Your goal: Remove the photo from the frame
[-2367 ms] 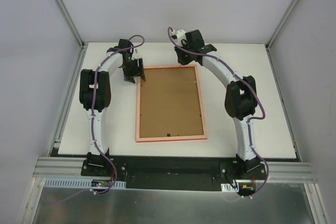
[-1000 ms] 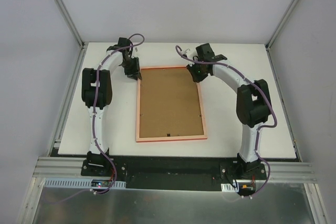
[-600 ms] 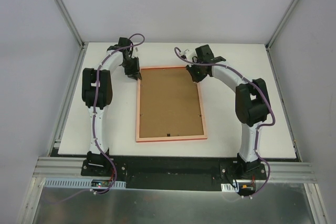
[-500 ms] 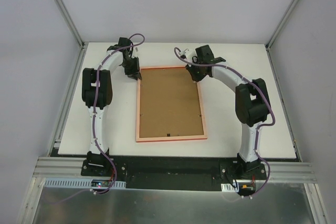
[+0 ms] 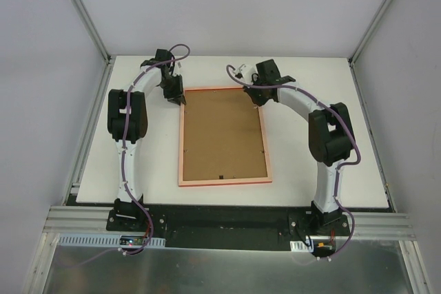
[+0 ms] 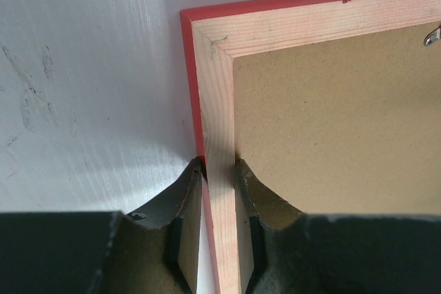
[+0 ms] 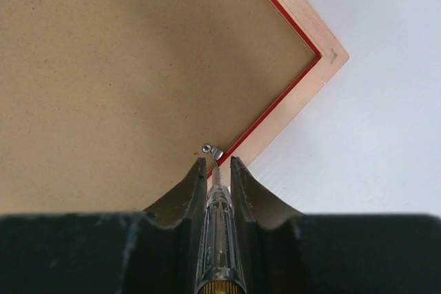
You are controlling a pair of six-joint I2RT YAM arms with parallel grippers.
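The frame (image 5: 180, 144) lies face down on the white table, its pale wood back up and the brown backing board (image 5: 222, 135) set inside it. The photo is hidden under the board. My left gripper (image 5: 173, 94) is shut on the frame's left rail (image 6: 217, 101) just below the far-left corner, one finger on each side of the wood (image 6: 219, 166). My right gripper (image 5: 256, 96) is shut on a clear-handled screwdriver (image 7: 219, 232). Its metal tip touches a small metal clip (image 7: 211, 151) at the frame's right rail (image 7: 303, 94) near the far-right corner.
Another metal clip (image 6: 433, 34) sits on the far rail. A small hanger (image 5: 221, 177) marks the board's near edge. Aluminium posts (image 5: 83, 12) and grey walls close in the white table (image 5: 317, 170) on three sides.
The right gripper came down from behind the frame to the clip at its far-right corner. The left gripper stayed at the left rail and closed on it.
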